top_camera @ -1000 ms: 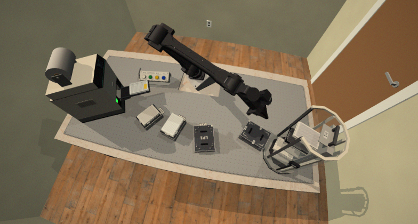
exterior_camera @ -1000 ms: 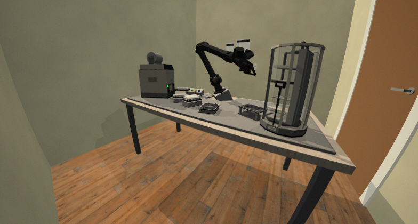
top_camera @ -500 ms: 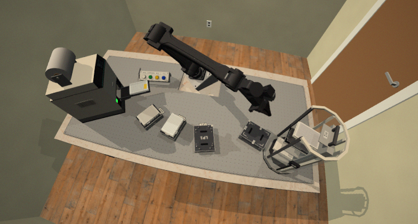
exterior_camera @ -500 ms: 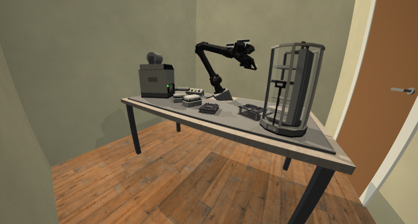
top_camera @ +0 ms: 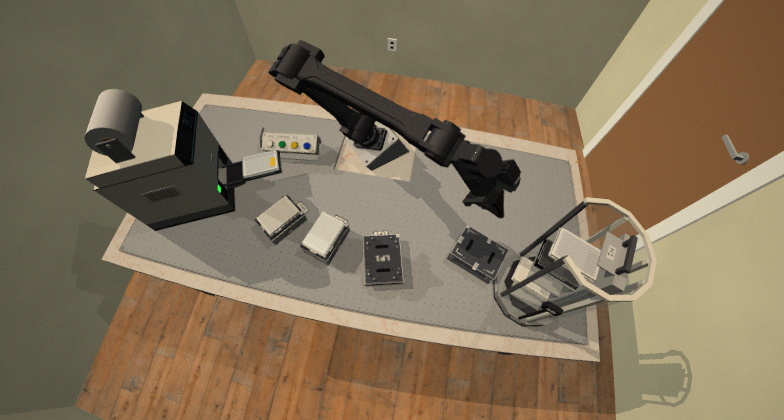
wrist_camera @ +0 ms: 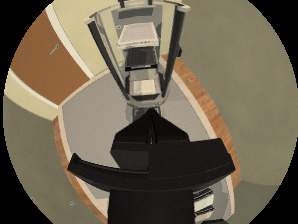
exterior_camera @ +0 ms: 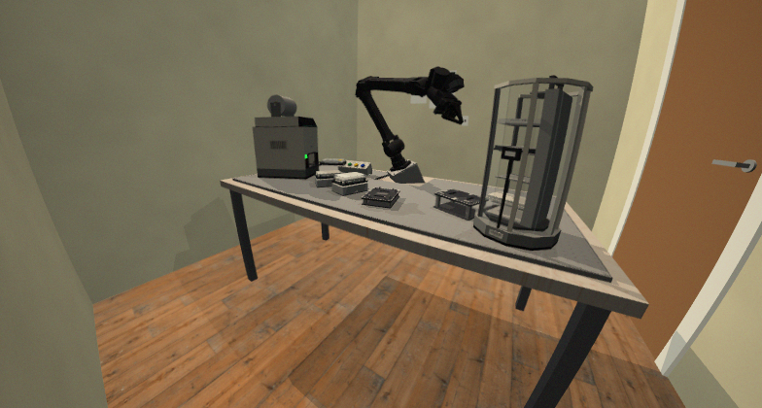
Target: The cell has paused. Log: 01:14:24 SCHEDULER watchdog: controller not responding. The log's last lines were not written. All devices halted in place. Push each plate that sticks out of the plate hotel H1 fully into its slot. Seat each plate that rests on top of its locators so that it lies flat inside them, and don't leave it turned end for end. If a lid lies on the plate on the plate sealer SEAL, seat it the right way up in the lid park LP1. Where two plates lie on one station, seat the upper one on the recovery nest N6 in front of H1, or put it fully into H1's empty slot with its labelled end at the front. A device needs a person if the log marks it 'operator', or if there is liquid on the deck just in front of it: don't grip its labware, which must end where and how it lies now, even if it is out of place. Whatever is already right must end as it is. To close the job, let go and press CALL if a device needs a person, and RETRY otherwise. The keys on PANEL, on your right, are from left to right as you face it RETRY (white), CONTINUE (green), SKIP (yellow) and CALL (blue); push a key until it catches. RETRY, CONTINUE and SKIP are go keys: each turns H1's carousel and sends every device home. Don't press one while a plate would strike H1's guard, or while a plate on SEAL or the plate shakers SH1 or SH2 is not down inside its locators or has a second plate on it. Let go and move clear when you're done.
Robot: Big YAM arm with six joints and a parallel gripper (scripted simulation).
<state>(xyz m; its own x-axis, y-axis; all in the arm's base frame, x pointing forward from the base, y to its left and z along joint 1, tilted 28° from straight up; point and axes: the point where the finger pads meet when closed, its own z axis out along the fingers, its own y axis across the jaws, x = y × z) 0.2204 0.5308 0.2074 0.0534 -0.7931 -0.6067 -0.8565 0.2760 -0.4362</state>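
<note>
Standing plates (top_camera: 576, 250) inside hotel H1 (top_camera: 614, 296)

Plate hotel H1 (top_camera: 614, 204) is a glass-walled cylindrical tower at the desk's far right end, holding white plates (top_camera: 576, 250) on several levels; whether any protrudes cannot be judged from these views. Recovery nest N6 (top_camera: 476, 252) lies just in front of it, dark and unoccupied. Lid park LP1 (top_camera: 382, 259) is a black tray, also unoccupied. Two shakers each carry a white plate (top_camera: 278, 214), (top_camera: 323, 234). The sealer (top_camera: 159, 164) presents a plate (top_camera: 260, 164) on its extended drawer. PANEL (top_camera: 289, 142) shows four coloured keys.
</note>
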